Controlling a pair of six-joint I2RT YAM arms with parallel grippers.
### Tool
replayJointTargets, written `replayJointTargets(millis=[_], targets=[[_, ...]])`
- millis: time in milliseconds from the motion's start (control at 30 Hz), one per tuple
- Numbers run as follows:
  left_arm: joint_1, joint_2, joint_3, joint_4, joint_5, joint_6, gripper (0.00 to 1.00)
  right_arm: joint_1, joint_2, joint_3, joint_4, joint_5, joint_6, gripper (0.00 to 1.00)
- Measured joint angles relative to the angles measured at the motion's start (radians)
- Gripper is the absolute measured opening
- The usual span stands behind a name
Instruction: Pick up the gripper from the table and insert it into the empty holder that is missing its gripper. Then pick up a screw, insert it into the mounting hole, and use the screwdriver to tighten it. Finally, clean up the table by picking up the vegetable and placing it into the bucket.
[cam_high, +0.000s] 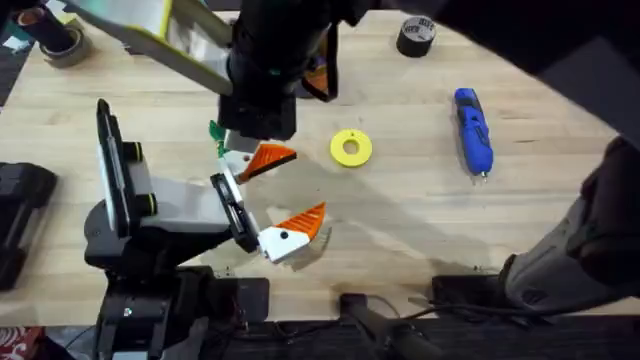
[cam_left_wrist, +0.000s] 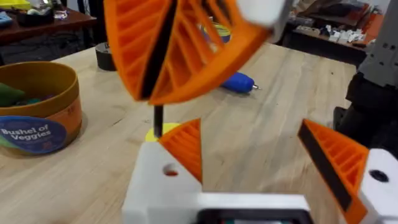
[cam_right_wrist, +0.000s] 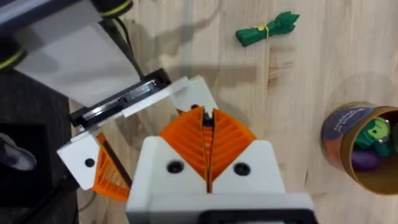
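Orange ribbed gripper pads (cam_right_wrist: 208, 140), blue screwdriver (cam_high: 473, 131), green vegetable (cam_right_wrist: 267, 29), orange-brown bucket (cam_left_wrist: 37, 106) with blue label.

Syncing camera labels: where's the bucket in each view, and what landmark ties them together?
Overhead: the bucket peeks out beside the right arm, top centre, mostly hidden.
Left wrist: bucket in front of the tape roll, "Bushel of Veggies" label readable.
Right wrist: bucket seen from above, toys inside, apart from the vegetable.
Shared landmark: the left hand, open, orange-tipped.
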Motion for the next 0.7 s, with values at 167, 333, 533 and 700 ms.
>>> replayJointTargets(millis=[167,333,533,700], targets=[[0.000,0.000,0.000,0.000,0.000,0.000,0.943,0.000,-0.037,-0.003,0.001,0.000,0.000,0.005],[0.000,0.000,0.000,0.000,0.000,0.000,0.942,0.000,-0.058,-0.011,0.006,0.000,0.000,0.005],[0.000,0.000,0.000,0.000,0.000,0.000,0.942,0.000,-0.058,-0.040,0.023,0.000,0.001,0.005],[0.000,0.000,0.000,0.000,0.000,0.000,0.943,0.000,-0.058,-0.072,0.046,0.000,0.012,0.005]])
